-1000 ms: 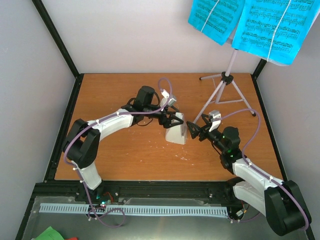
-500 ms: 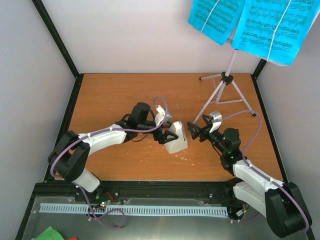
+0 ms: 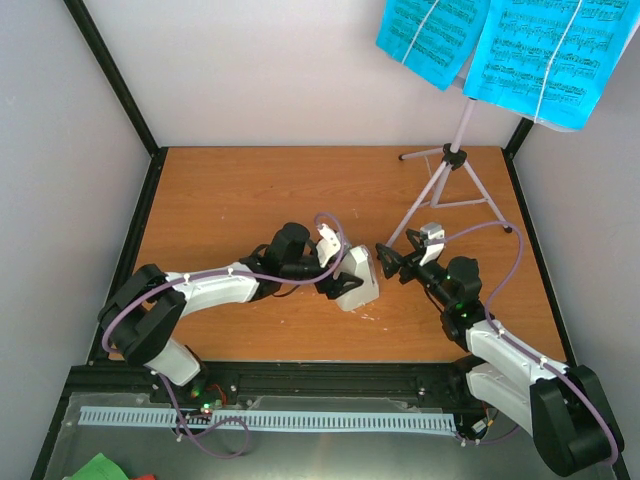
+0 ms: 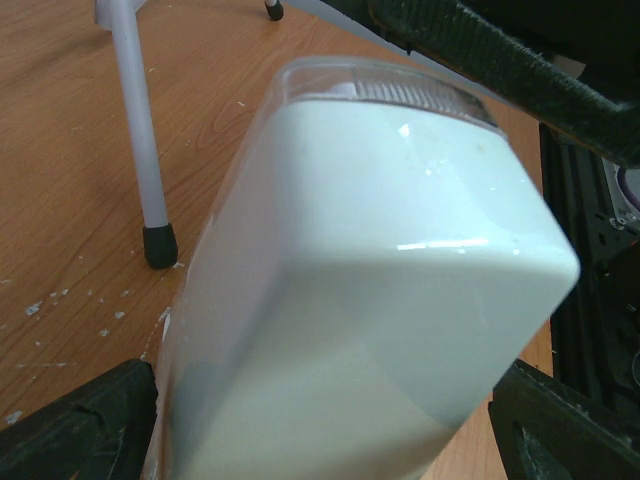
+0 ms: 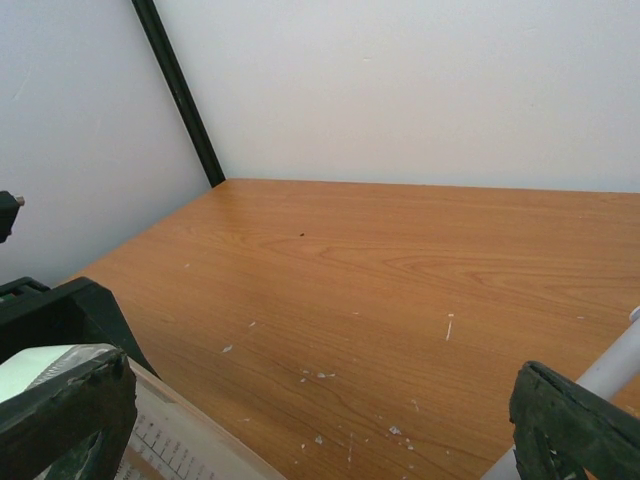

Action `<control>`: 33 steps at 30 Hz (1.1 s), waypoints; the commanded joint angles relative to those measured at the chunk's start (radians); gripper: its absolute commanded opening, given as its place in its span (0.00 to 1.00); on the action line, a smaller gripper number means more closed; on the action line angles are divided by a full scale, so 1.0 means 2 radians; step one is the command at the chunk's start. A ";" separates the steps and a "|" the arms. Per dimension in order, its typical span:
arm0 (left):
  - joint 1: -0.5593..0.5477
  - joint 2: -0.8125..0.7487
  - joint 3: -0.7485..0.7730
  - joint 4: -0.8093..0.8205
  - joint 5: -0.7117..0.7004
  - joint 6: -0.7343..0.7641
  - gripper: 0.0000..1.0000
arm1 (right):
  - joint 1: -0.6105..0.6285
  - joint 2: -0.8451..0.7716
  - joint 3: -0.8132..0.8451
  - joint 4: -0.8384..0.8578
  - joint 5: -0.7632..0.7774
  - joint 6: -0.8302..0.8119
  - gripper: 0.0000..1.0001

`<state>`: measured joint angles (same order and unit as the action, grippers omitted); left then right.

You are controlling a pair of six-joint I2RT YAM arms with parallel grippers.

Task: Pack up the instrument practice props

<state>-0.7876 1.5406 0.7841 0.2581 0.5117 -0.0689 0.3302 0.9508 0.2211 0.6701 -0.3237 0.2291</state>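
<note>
- My left pincer [image 3: 337,282] stands spread nearly to its limit, straddling the wide lower body of the white metronome [image 4: 380,270], one finger on each flank.
- The metronome sits just past mid-table toward 5 o'clock, tipped off upright, its clear tapered cover on.
- I judge it a light, rigid plastic shell, glossy and likely slick. The cover may slide or crack under a hard squeeze, so the broad base looks the safest hold.
- My right pincer [image 3: 383,260] hangs fully open and empty at the metronome's 3 o'clock, close beside it.
- The pale lilac music stand [image 3: 455,160] rises at 2 o'clock. One rubber-tipped leg [image 4: 135,130] plants its foot just beside the metronome, the nearest snag for any swing.
- The cyan sheet-music pages [image 3: 540,55] hang on the stand's tray, high at the far right corner, well apart from both pincers.
- Pale flecks dot the wooden table [image 3: 230,190].
</note>
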 commanded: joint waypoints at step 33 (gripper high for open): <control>0.051 0.005 0.084 -0.089 -0.070 -0.126 0.55 | 0.131 -0.008 0.034 -0.256 0.045 0.094 0.96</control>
<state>-0.6895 1.5589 0.8867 0.1280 0.3798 -0.3069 0.5373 0.8555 0.2733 0.1783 -0.3294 0.3756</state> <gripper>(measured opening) 0.678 0.970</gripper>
